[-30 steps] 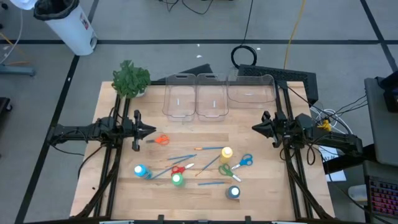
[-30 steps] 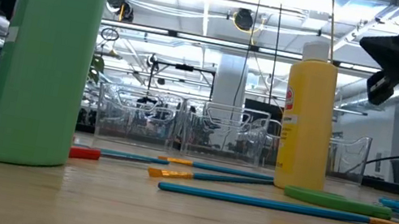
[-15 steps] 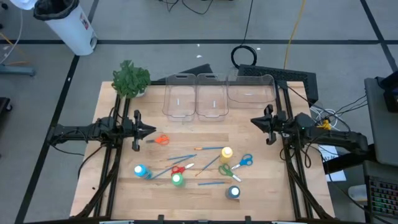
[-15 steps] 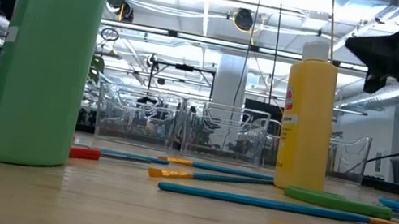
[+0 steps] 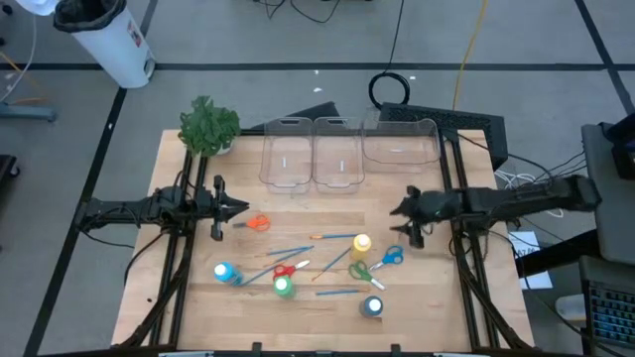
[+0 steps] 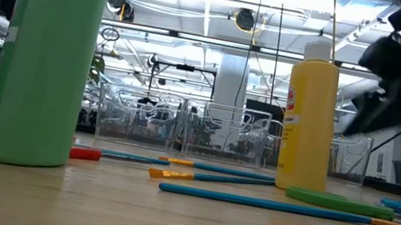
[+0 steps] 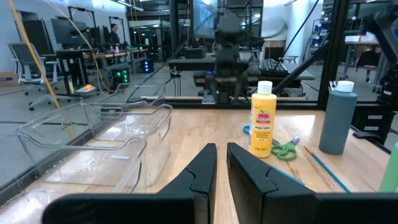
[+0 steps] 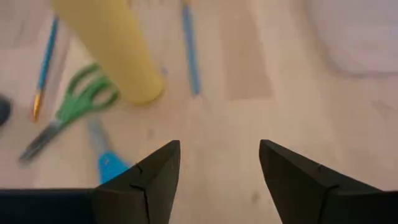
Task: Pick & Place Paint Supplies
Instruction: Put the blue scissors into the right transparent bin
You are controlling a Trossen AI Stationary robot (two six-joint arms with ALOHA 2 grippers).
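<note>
Paint supplies lie on the near half of the table: a yellow bottle point(image 5: 361, 244), a blue bottle point(image 5: 224, 272), a green bottle point(image 5: 284, 287), a dark bottle point(image 5: 373, 307), several scissors and thin blue brushes point(image 5: 288, 252). Orange scissors point(image 5: 256, 224) lie just beyond my left gripper point(image 5: 238, 208), which is shut on nothing point(image 7: 222, 163). My right gripper point(image 5: 399, 211) hovers open, tipped down, beside the yellow bottle point(image 8: 112, 56). The blue scissors point(image 8: 109, 165) and green scissors point(image 8: 81, 106) lie below it, and nothing is between its fingers point(image 8: 219, 155).
Three clear bins point(image 5: 335, 152) stand in a row at the table's far edge, with a leafy plant point(image 5: 208, 124) at the far left corner. In the low view the green bottle point(image 6: 45, 52) and yellow bottle point(image 6: 308, 123) stand upright among brushes.
My right gripper has come down toward the table, with little sideways movement. It has tipped downward and opened its fingers. The supplies have not moved.
</note>
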